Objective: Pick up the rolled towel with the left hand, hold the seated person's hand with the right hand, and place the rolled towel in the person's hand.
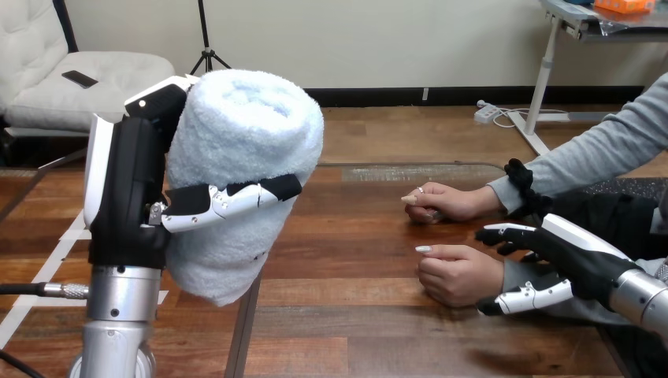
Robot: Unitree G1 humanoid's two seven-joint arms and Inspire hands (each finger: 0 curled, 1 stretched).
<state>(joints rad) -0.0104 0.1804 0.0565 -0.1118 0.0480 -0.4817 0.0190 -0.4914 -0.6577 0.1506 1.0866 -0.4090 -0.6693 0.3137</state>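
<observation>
- Fingers (236, 198) of your left hand (126, 181) are curled round the rolled towel (244, 134), gripping it at mid-height.
- Rolled towel is upright, slightly tilted, lifted clear of the table (354, 331) at the left and nearer than anything else in view.
- Your left forearm stands near-vertical under it, so the pickup looks done.
- Your right hand (575, 256) is low at the right, at the wrist of the person's near hand (457, 276), part over it and part on its near side.
- Cannot tell if it actually grips that wrist or only brackets it, so count the hold step as in progress.
- Person's near hand rests on the table, knuckles up and loosely curled, with no open palm offered.
- Person's far hand (445, 201) lies on the table just beyond it, holding nothing.
- Towel and person's near hand are well apart, with bare table between them.
- Left to do, by my read: confirm the hold, carry the towel right to that hand, then release it there.
</observation>
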